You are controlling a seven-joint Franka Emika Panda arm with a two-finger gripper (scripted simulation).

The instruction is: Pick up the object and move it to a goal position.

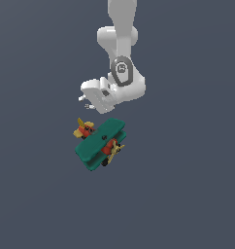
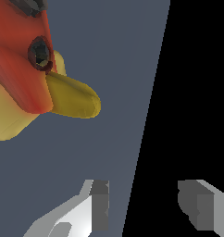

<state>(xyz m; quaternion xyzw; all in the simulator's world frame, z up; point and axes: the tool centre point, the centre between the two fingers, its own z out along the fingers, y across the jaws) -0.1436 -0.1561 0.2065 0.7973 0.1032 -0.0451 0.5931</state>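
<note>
Two end effector fingers gape near one biplane.

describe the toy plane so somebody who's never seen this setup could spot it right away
In the exterior view, find the white robot arm reaching down over the plain grey floor. Just below its gripper lies the toy plane, the only object on the floor. It has two stacked teal-green wings, a red-orange body and yellow parts at nose and tail.

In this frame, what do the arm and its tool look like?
The arm is glossy white with rounded segments and a dark grey ring marking near the wrist. The tool is a white block with two short fingers carrying grey ridged pads. No cables show.
</note>
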